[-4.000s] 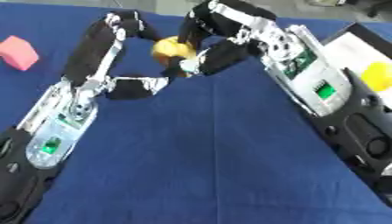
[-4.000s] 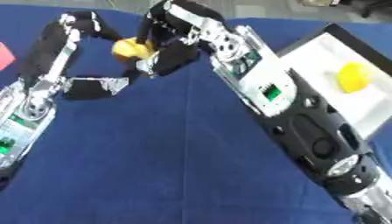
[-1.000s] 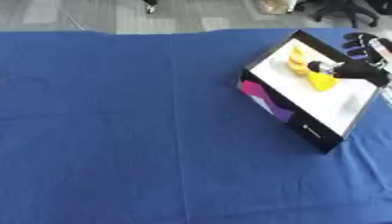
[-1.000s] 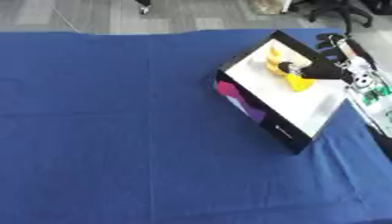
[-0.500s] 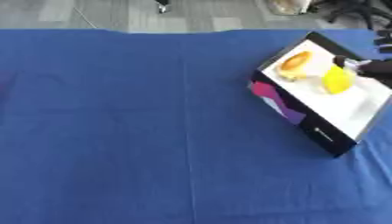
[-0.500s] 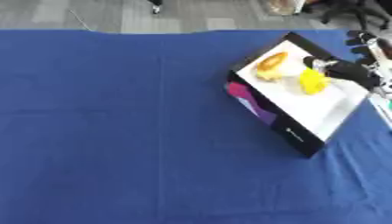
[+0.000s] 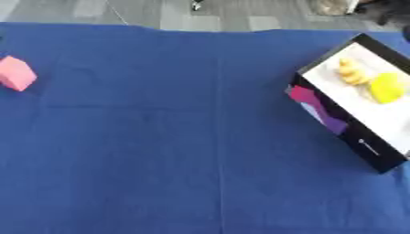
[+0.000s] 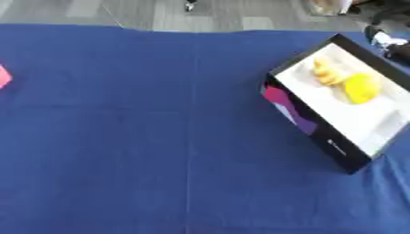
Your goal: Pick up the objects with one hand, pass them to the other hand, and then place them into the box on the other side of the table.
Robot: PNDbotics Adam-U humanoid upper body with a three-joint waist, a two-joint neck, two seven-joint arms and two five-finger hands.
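Blue cloth point(image 7: 160, 151) covers the whole table, with grey floor point(image 7: 144, 13) showing along the far edge. The right robot hand appears at the upper right of the right eye view, beyond the box, but whether the fingers are apart, together or clamped on anything cannot be told. On the right side of the cloth sits the box point(image 7: 340, 132), black-walled with a white inside and a magenta and purple patch on its near wall, lying askew. Inside it rest a bright yellow rounded object point(image 7: 387, 87) and, just beside it toward the far left, a paler orange-yellow lumpy object point(image 7: 351, 73). A pink block point(image 7: 16, 73) lies at the far left, well apart from the box.
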